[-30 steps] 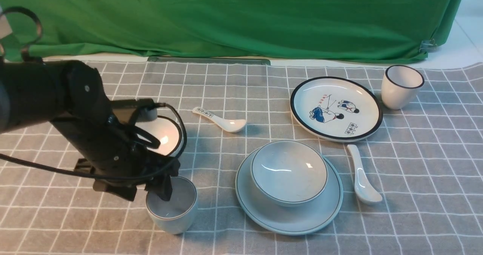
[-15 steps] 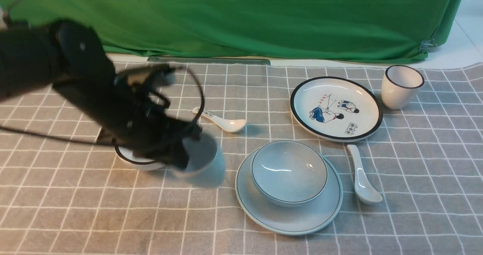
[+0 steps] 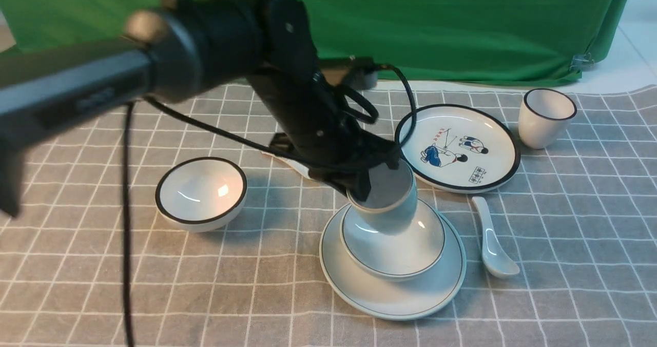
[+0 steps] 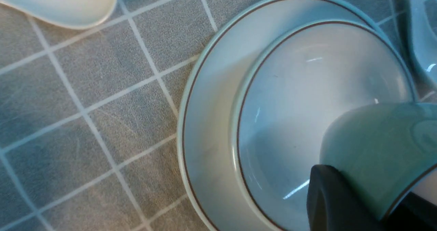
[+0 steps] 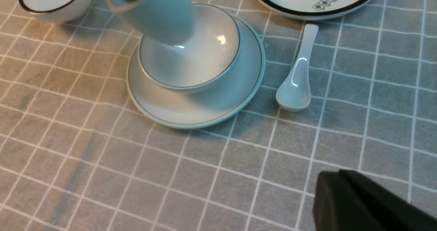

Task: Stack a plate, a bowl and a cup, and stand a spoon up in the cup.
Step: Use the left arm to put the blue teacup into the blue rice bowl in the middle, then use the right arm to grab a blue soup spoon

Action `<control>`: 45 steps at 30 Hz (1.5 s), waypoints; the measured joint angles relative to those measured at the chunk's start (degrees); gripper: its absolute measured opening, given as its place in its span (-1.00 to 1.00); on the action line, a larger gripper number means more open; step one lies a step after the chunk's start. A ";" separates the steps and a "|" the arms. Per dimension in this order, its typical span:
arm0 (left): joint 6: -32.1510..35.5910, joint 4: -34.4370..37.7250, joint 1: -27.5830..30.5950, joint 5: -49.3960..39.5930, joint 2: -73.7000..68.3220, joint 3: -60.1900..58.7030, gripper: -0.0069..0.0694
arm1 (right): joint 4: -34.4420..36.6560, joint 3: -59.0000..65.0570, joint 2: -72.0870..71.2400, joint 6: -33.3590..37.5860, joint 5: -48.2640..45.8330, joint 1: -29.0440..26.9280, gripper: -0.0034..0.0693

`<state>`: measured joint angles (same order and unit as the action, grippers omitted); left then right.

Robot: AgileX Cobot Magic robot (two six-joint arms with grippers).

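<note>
carried across from the left side of the surface (image 3: 246, 295), the cup (image 3: 387, 206) now hangs tilted over the stack. the plate (image 3: 354, 290) lies flat with the bowl (image 3: 416, 244) seated in it. the left fingers (image 3: 360, 185) pinch the cup's rim; the right fingers (image 5: 351, 196) are closed and look empty. placing the cup is the step in hand: level it, lower it centred into the bowl, then release. the plain spoon (image 3: 491, 244) waits just beside the plate.
</note>
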<state>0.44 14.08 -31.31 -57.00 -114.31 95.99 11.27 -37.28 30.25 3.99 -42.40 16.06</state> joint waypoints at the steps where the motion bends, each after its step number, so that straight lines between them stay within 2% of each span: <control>1: -0.44 0.00 -0.07 -0.04 -0.77 0.25 -0.74 | 0.00 0.00 0.00 0.00 0.00 0.00 -0.79; 11: -0.82 -0.65 -0.18 0.74 -3.66 0.83 -0.73 | 0.00 0.00 0.00 0.22 0.00 0.00 -0.78; 27: -0.82 -0.18 -0.18 0.92 -4.44 0.83 -0.57 | -0.04 0.00 0.00 0.40 0.00 0.00 -0.75; 33: -0.86 0.58 -0.18 1.11 -4.51 0.93 -0.30 | -0.04 0.00 0.00 0.40 0.00 0.00 -0.73; 38: -0.93 0.52 -0.18 0.83 -3.40 1.22 0.08 | -0.04 -0.26 0.64 0.23 -0.33 0.00 -0.72; 41: -0.93 0.04 -0.18 0.78 -1.56 1.97 0.27 | -0.04 -2.38 3.63 -0.44 -4.13 0.00 -0.72; 45: -0.93 -1.37 -0.18 0.69 1.08 2.53 0.33 | -0.04 -6.05 9.17 -0.12 -8.01 0.00 -0.72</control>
<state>-0.48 12.71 -31.49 -56.31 -113.23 98.53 11.23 -43.33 39.41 3.87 -50.41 16.06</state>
